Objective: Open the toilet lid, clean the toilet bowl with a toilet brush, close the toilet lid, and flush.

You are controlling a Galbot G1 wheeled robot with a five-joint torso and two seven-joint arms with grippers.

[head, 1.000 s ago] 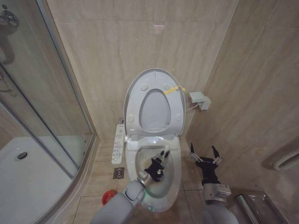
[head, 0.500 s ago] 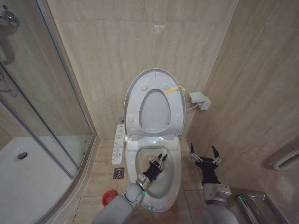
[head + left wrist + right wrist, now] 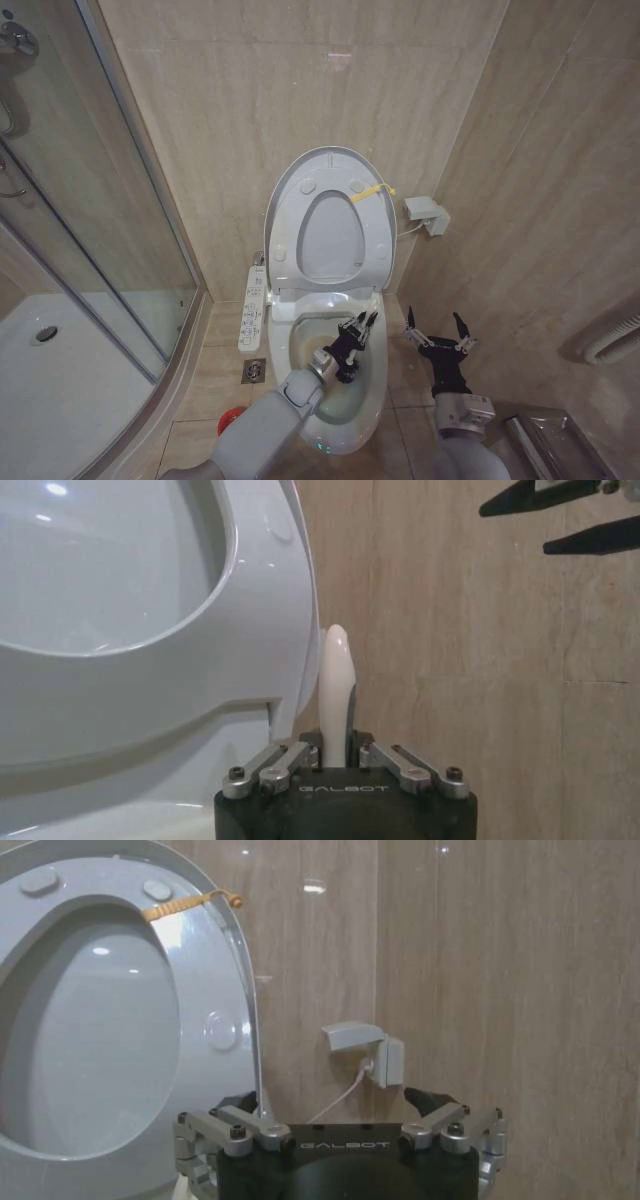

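Observation:
The toilet lid point(image 3: 329, 157) stands raised against the wall together with the seat ring point(image 3: 292, 225), a yellow strap point(image 3: 372, 192) at its edge. Below lies the open toilet bowl point(image 3: 372, 395), its inside stained yellowish. My left gripper point(image 3: 355, 333) hangs over the bowl's rear right part. In the left wrist view it point(image 3: 338, 757) is shut on the toilet brush's white handle point(image 3: 335, 682); the bristle head is hidden. My right gripper point(image 3: 438, 336) stands open beside the bowl's right side, nothing between its fingers point(image 3: 235, 1129).
A red cup holder point(image 3: 233, 422) sits on the floor left of the bowl, near a floor drain point(image 3: 254, 372). A white button-panel strip point(image 3: 253, 310) runs beside the seat. A glass shower enclosure point(image 3: 100, 250) stands left, a wall box point(image 3: 426, 215) with cable right.
My left gripper has moved with the brush from the bowl's middle toward its rear right rim. The right arm has not moved.

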